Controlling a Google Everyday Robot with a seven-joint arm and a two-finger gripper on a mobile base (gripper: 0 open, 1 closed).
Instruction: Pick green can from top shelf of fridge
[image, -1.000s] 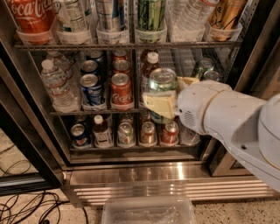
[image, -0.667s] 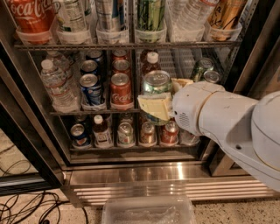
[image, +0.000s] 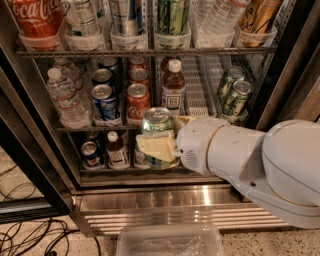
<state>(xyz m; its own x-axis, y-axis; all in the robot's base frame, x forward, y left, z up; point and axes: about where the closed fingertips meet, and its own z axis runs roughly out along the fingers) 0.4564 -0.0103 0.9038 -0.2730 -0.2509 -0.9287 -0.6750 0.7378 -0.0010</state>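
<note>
My gripper (image: 159, 144) is in front of the fridge's (image: 175, 200) lower racks, at the end of the white arm coming in from the right. It is shut on the green can (image: 156, 122), pale green with a silver lid and pull tab, held upright. A yellowish finger pad (image: 152, 146) covers the can's front. The top shelf (image: 150, 51) runs across the top of the view behind a row of clear cups. A second green and yellow can (image: 172, 17) stands in one of those cups.
The middle rack holds water bottles (image: 62, 97), blue and red cans (image: 136, 102), a brown bottle (image: 173, 87) and two dark green striped cans (image: 232, 95). The open door's dark frame (image: 30, 165) is at the left. A clear plastic bin (image: 170, 242) and cables (image: 30, 235) lie on the floor.
My gripper has moved left and down with the green can in it, from beside the brown bottle to in front of the lower racks. The fridge has stayed in the same place in the view.
</note>
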